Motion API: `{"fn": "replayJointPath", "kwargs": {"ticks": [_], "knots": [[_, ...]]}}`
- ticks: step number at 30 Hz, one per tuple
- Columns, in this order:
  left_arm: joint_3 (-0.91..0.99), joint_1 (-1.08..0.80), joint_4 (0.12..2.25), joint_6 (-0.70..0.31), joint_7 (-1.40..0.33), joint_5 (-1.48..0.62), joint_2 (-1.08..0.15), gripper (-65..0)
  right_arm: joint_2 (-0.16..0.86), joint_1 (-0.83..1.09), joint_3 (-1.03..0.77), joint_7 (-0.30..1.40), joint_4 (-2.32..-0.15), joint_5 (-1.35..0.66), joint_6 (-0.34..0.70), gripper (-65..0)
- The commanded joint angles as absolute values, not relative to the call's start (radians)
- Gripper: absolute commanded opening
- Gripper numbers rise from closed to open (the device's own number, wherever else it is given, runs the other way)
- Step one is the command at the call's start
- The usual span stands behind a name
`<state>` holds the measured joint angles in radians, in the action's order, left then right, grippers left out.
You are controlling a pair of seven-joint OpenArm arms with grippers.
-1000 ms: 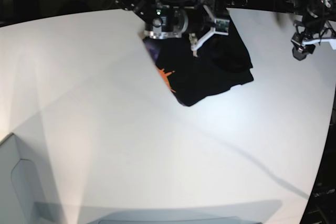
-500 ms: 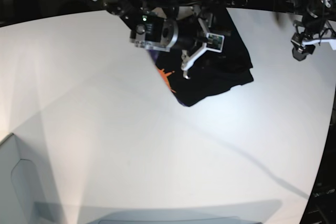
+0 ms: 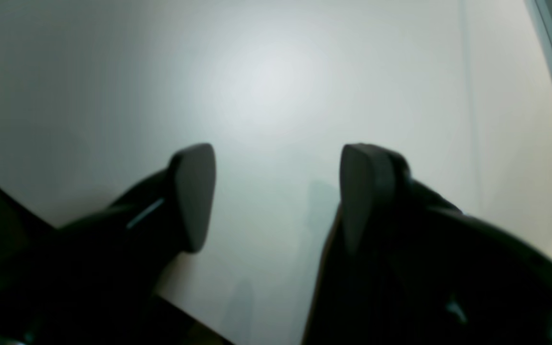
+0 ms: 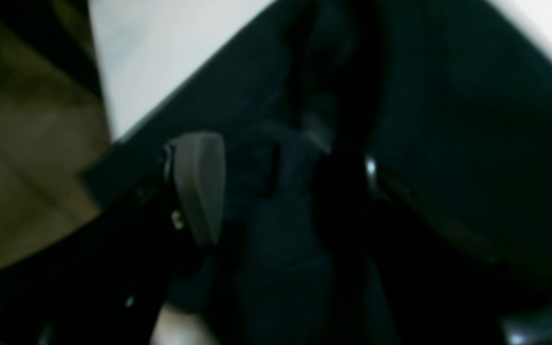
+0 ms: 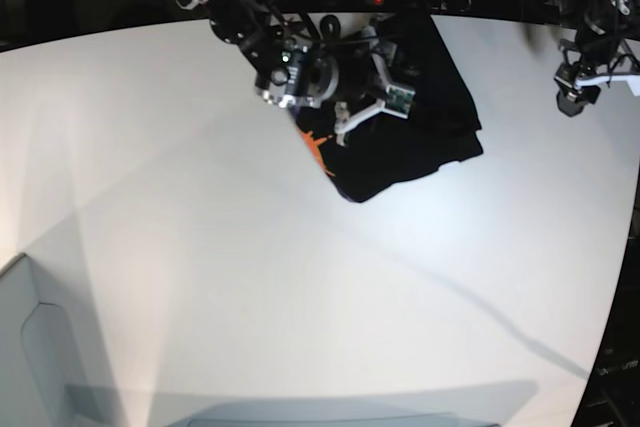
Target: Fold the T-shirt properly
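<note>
- The white table (image 5: 200,247) fills most of the base view, and its left and near parts carry only soft shadows.
- The right gripper (image 5: 362,112), at the end of an arm that reaches in from the top left of the base view, hangs over the middle of the shirt.
- Its jaws stand apart with nothing between them; in the right wrist view a pale fingertip (image 4: 198,184) shows on the left and a dark one on the right, with dark cloth lying below the gap.
- The T-shirt (image 5: 420,137) lies as a folded black bundle at the far middle of the table, close to the far edge, with its near corner pointing toward the camera.
- An orange patch (image 5: 317,147) shows on the left edge of the shirt, just below the right gripper.
- In the right wrist view the shirt (image 4: 448,120) is a blurred dark mass, with a strip of white table at the top left.
- The left gripper (image 5: 578,87) hangs at the far right of the base view, well apart from the shirt.
- Its jaws are also spread and empty; in the left wrist view the two dark fingertips (image 3: 194,191) frame bare white table (image 3: 276,86).
</note>
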<state>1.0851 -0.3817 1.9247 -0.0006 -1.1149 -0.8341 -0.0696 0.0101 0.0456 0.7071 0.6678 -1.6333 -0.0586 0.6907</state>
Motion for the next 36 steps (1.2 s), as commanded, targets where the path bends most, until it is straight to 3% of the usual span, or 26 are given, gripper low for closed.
{"fn": "replayJointPath", "kwargs": {"ticks": [1, 9, 16, 23, 31, 36], "knots": [[1.092, -0.384, 1.943, -0.005, -1.106, -0.845, -0.085, -24.9, 0.015, 0.048, 0.74, 0.644, -1.661, -0.082, 0.698, -28.9], [1.092, -0.383, 1.943, -0.005, -1.106, -0.845, -0.085, -24.9, 0.117, 0.058, 0.98, 0.647, -1.736, -0.082, 0.698, -29.0], [1.092, -0.383, 1.943, -0.005, -1.106, -0.845, -0.085, -24.8, 0.154, 0.058, 0.989, 0.645, -1.814, -0.084, 0.698, -29.0], [1.092, -0.386, 1.943, -0.005, -1.106, -0.845, -0.087, -24.8, 0.133, 0.058, 0.845, 0.645, -1.926, -0.085, 0.698, -29.0], [1.092, -0.386, 1.945, -0.005, -1.106, -0.846, -0.085, -24.8, 0.081, 0.058, 0.582, 0.651, -1.923, -0.084, 0.698, -29.0], [1.092, -0.384, 1.945, -0.005, -1.106, -0.848, -0.085, -24.8, 0.087, 0.124, 0.524, 0.648, -1.911, -0.079, 0.698, -29.0]]}}
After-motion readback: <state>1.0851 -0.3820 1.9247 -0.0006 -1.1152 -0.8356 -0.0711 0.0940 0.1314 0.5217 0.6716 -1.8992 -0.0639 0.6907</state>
